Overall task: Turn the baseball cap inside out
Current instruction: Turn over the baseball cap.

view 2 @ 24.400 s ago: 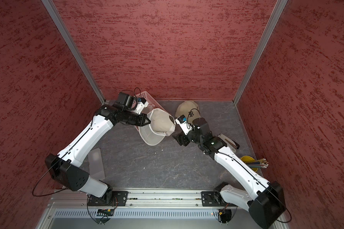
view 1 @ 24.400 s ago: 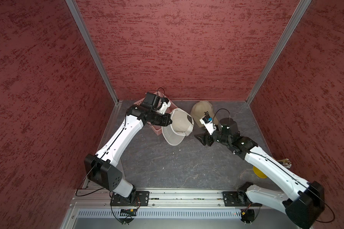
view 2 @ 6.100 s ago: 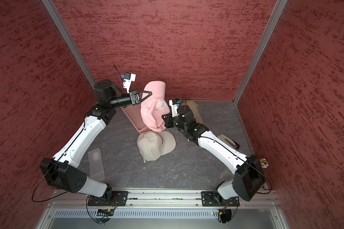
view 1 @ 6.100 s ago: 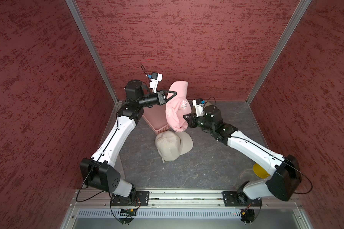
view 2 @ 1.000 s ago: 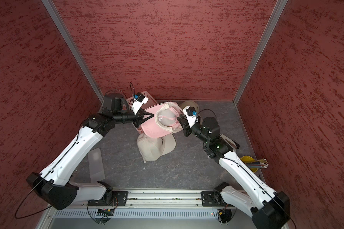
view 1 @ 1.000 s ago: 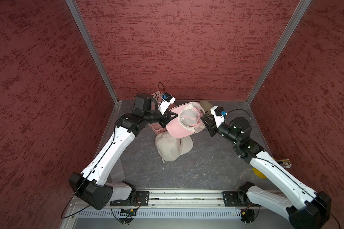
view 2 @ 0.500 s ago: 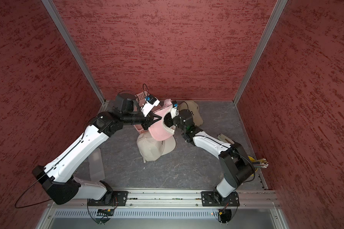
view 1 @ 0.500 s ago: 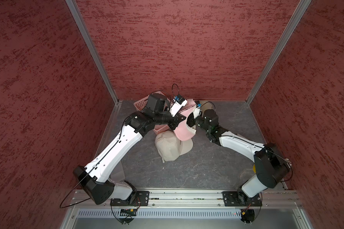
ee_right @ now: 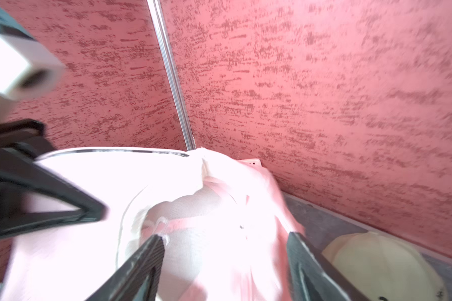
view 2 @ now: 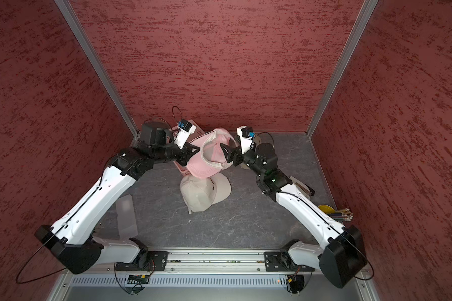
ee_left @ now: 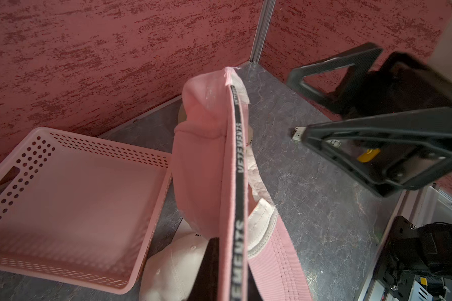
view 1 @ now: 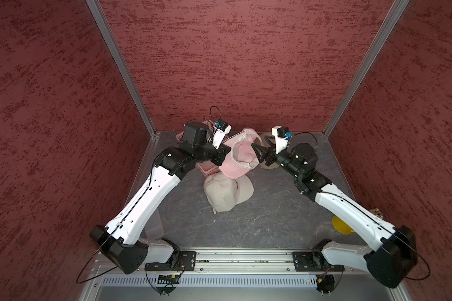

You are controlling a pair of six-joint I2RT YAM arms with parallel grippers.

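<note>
The right end effector [view 1: 257, 153] is open, jaws wide at the mouth of the pink cap [view 1: 239, 156], while the left end effector [view 2: 195, 151] stays clenched on its rim; inversion looks unfinished.

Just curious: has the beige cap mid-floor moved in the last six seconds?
No. The beige cap still lies in the same spot just in front of the pink basket.

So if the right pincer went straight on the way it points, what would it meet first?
Probably the pink cap, its inner lining: the open right pincer points straight into it.
</note>
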